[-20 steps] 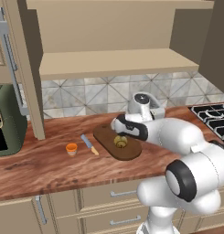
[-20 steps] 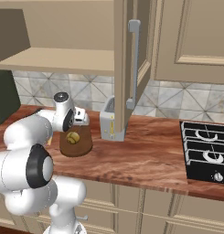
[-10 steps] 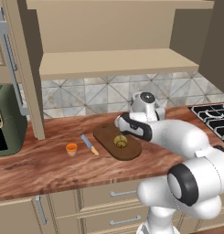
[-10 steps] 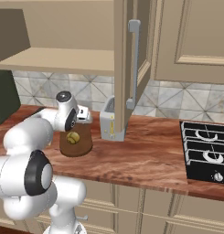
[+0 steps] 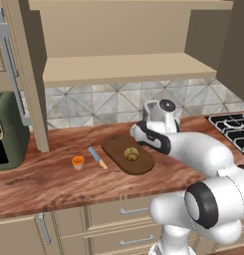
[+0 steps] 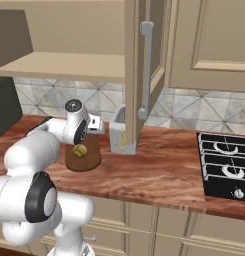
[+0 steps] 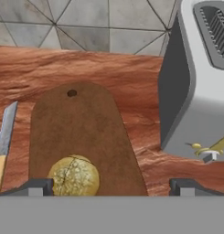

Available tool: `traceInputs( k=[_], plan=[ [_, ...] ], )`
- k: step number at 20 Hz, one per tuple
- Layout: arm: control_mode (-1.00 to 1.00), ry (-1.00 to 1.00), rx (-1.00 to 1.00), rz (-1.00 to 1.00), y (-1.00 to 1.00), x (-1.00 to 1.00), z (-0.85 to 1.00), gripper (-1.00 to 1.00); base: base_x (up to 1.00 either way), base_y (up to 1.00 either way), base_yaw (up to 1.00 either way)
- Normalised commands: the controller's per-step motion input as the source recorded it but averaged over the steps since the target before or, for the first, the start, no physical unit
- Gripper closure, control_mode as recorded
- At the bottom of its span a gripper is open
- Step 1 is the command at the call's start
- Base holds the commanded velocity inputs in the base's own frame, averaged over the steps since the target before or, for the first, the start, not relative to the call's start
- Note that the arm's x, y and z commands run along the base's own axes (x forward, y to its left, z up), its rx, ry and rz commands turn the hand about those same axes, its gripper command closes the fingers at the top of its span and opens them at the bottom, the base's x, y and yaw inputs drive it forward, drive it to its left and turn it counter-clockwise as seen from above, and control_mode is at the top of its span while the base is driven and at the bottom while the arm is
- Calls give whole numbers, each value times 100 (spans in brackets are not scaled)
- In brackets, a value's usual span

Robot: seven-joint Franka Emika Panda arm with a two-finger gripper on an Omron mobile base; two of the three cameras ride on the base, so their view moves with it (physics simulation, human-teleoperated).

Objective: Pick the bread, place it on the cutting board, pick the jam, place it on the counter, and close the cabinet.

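The bread [image 5: 131,154] [image 6: 80,150] [image 7: 74,176], a small olive-yellow bun, lies free on the dark oval cutting board [image 5: 118,147] [image 6: 90,161] [image 7: 72,123]. My gripper [image 5: 136,133] [image 6: 97,124] [image 7: 112,187] hovers just above and behind it, open, with nothing between its widely spread fingertips [image 7: 38,186]. The jam [image 5: 77,162], a tiny orange jar, stands on the counter [image 5: 54,184] [image 6: 164,170] left of the board. The cabinet [image 5: 128,67] above hangs open, its doors [image 5: 21,74] [image 6: 141,65] swung out, and its shelf is bare.
A knife [image 5: 97,157] [image 7: 6,132] lies between jam and board. A grey toaster [image 6: 120,135] [image 7: 200,82] stands right of the board against the tiled wall. A green appliance [image 5: 6,132] sits at the far left, and a stove [image 5: 233,124] [image 6: 224,165] at the right.
My hand has drawn slightly up and to the right, away from the bread, and the elbow has swung right. The bread stays on the board.
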Motion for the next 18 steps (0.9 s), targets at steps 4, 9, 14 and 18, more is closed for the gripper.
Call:
traceInputs(
  k=[4, 9, 14, 18],
  plan=[
    [-100, -3, 0, 0, -24, 0, 11, -100, 0, 0, 0],
    [-100, -6, 0, 0, -22, -3, 11, -100, 0, 0, 0],
    [-100, -8, 0, 0, -12, -2, 7, -100, 0, 0, 0],
    [-100, -11, 0, 0, -4, -4, 2, -100, 0, 0, 0]
  ],
)
